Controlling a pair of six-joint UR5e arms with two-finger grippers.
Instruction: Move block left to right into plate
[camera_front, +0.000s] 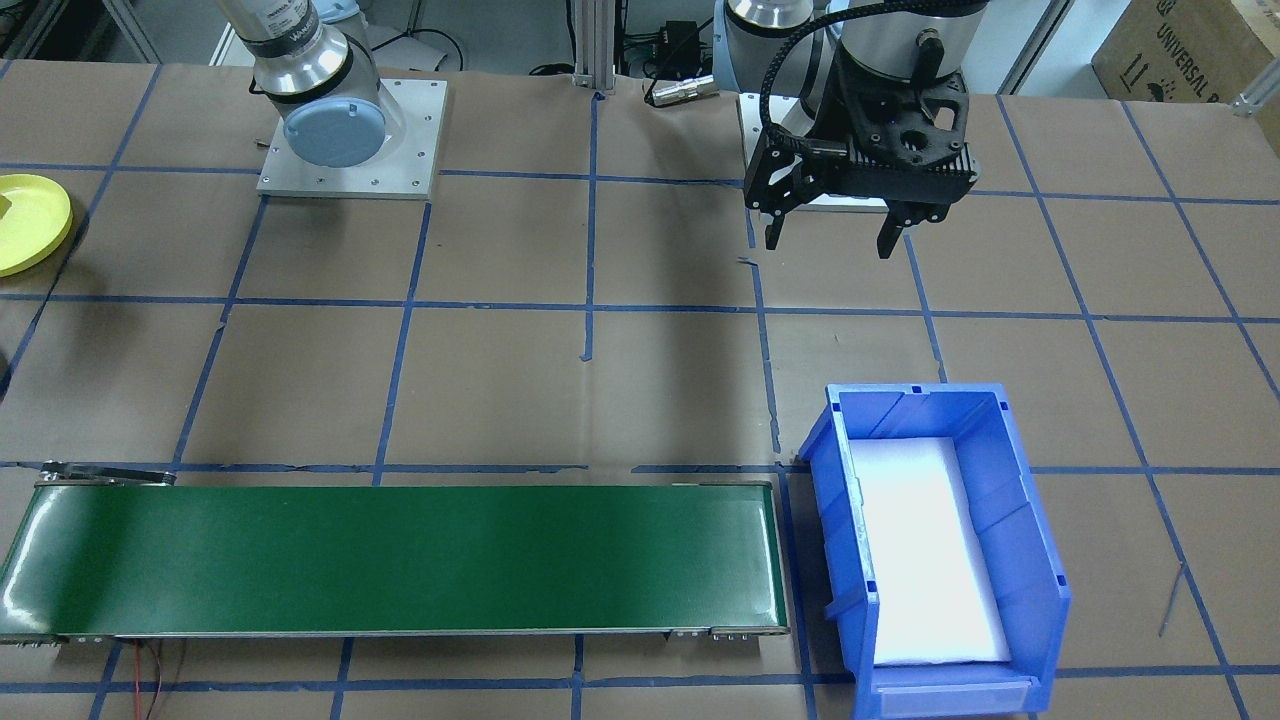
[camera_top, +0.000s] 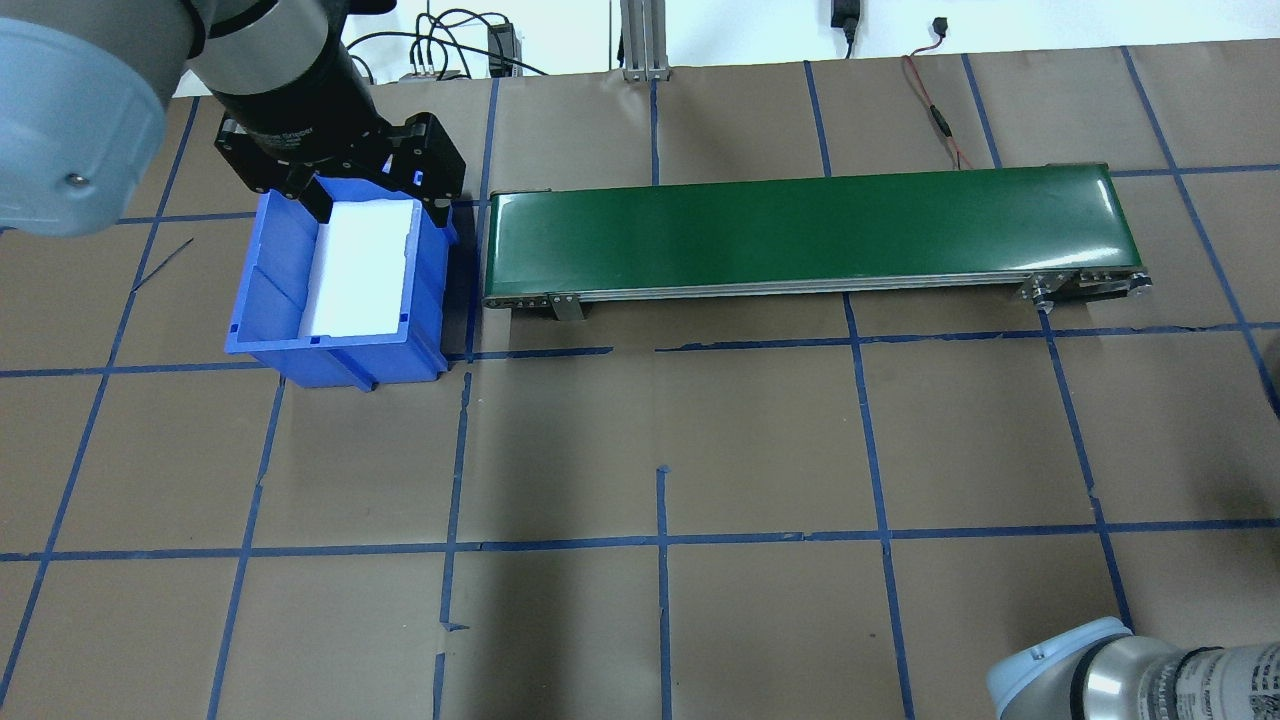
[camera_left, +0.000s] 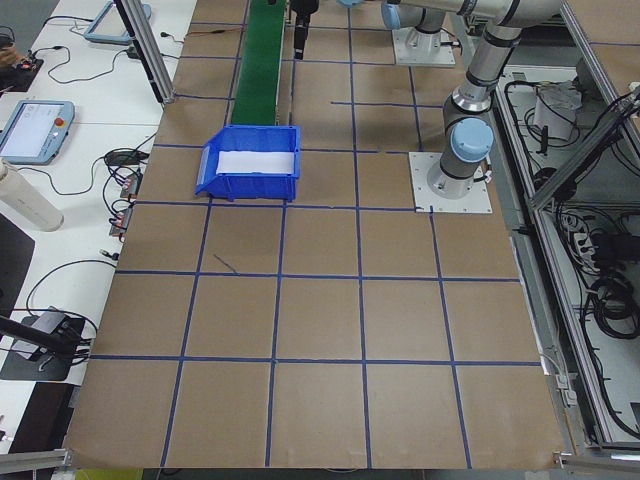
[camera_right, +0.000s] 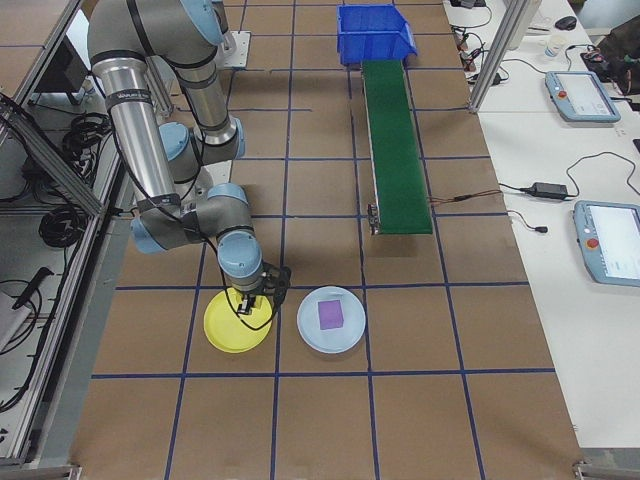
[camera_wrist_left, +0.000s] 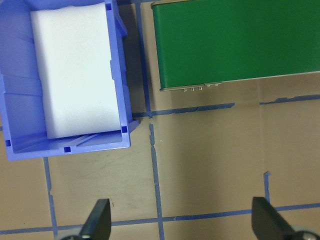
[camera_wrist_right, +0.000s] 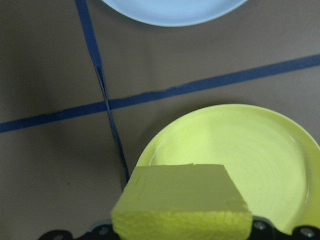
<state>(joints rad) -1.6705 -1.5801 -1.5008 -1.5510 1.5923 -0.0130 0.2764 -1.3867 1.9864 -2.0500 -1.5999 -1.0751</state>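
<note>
One yellow foam block is pretty much at its destination: the right hand is clamped on it, hanging over the near edge of the yellow plate at the bottom of the wrist view. Looks like only the drop is left. Left hand hangs released, holding nothing, above the desk near the blue bin.
</note>
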